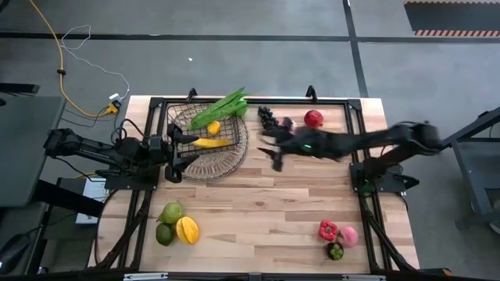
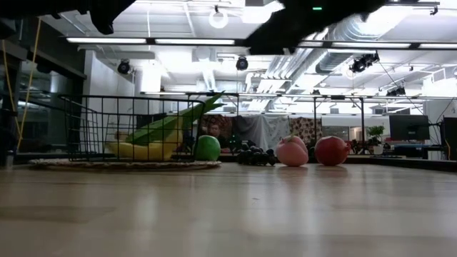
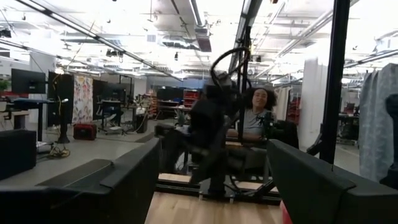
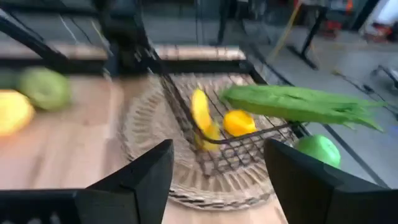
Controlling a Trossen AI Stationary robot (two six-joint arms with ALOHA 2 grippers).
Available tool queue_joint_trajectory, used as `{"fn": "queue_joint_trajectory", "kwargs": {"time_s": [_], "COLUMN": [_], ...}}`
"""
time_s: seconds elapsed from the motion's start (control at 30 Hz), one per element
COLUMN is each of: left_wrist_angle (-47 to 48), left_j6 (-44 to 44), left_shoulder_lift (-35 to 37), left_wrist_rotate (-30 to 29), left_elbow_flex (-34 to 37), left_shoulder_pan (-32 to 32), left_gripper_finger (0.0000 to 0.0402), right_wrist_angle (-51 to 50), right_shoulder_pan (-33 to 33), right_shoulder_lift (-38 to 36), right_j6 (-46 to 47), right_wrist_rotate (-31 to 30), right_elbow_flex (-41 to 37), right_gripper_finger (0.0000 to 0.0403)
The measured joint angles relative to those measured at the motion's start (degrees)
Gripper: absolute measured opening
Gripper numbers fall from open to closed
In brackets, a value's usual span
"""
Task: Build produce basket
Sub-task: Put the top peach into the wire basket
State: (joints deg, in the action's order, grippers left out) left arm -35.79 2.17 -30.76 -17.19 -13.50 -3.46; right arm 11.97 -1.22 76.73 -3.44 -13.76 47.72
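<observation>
The dark wire basket point(image 1: 198, 128) stands at the table's far left on a round woven mat. It holds a yellow banana point(image 1: 211, 143) and a small orange piece point(image 4: 239, 122). Long green stalks point(image 1: 223, 109) lie across its far edge. My left gripper point(image 1: 178, 150) hovers open at the basket's left rim, with nothing between its fingers point(image 3: 124, 183). My right gripper point(image 1: 269, 152) hangs open and empty in the air just right of the basket point(image 4: 186, 168), pointing toward it. A green round piece point(image 4: 317, 149) lies beside the basket under the stalks.
Dark purple grapes point(image 1: 269, 117) and a red fruit point(image 1: 313, 119) lie at the far middle. Two green pieces point(image 1: 167, 222) and a yellow-orange one point(image 1: 187, 229) lie near left. Red point(image 1: 327, 229), pink point(image 1: 348, 236) and dark point(image 1: 335, 251) pieces lie near right. A person point(image 3: 258, 118) sits beyond the table.
</observation>
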Motion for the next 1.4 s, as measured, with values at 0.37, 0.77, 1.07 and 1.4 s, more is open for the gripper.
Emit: {"fn": "queue_joint_trajectory", "kwargs": {"time_s": [0.37, 0.77, 1.07, 1.4], "left_wrist_angle": [-1.6, -4.4, -4.7, -4.6], "left_j6": [-1.1, -4.0, -4.5, -4.6], "left_shoulder_lift": [-4.6, -9.4, -9.5, -9.5], "left_wrist_rotate": [0.2, 0.5, 3.6, 3.6], "left_elbow_flex": [0.0, 0.0, 0.0, 0.0], "left_shoulder_pan": [0.3, 3.9, 4.7, 4.7], "left_gripper_finger": [0.0282, 0.0282, 0.0282, 0.0282], "right_wrist_angle": [23.5, 23.9, 23.8, 23.2], "right_shoulder_pan": [5.8, 5.8, 5.8, 5.8], "right_shoulder_lift": [-18.6, -20.5, -20.5, -20.5], "right_j6": [6.2, 6.0, 5.8, 6.0], "right_wrist_rotate": [-2.0, -5.3, -5.2, -7.0], "right_elbow_flex": [-26.1, -27.8, -27.8, -27.8], "right_gripper_finger": [0.0240, 0.0240, 0.0240, 0.0240]}}
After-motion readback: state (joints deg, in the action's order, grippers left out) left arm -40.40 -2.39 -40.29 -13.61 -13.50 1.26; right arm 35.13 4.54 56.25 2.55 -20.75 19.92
